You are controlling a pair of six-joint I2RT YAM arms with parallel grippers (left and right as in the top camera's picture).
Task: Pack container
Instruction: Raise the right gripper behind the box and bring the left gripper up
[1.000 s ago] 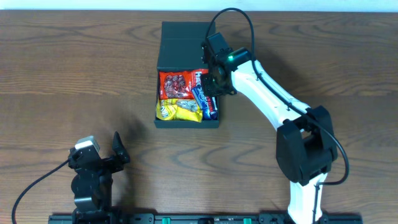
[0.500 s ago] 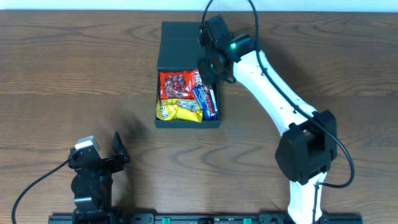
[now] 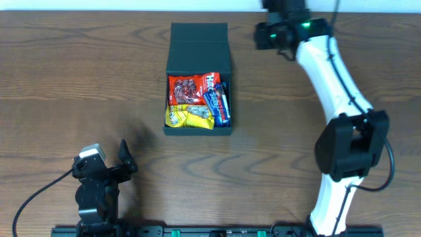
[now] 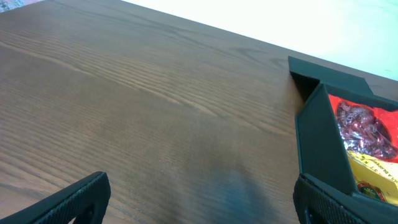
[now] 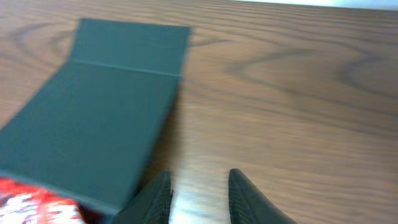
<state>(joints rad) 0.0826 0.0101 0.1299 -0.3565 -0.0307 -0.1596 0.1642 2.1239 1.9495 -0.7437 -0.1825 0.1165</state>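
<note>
Two fingers of the right gripper [image 5: 199,186] stand narrowly apart with nothing between them, only bare table [image 5: 298,93] showing in the slit. They hang over the wood just beside the right edge of the open lid [image 5: 106,112], not touching it. Outward from there, the container [image 3: 197,131] sits toward the far middle of the table, well apart from the left gripper [image 4: 199,193], whose fingers are spread wide and empty near the front edge. The lid slopes back open above the table beyond the box, and inside lie a red packet [image 3: 187,87], a yellow packet [image 3: 191,117] and a blue packet [image 3: 218,105], side by side and filling the floor. The box looks like stiff, light cardboard with a matte skin, so it should not slip in a pinch but could slide on the wood if pushed. The best hold is probably the lid's free far edge, thin enough to pinch, lifting it over on its hinge. The glossy packets may bulge and resist closing.
</note>
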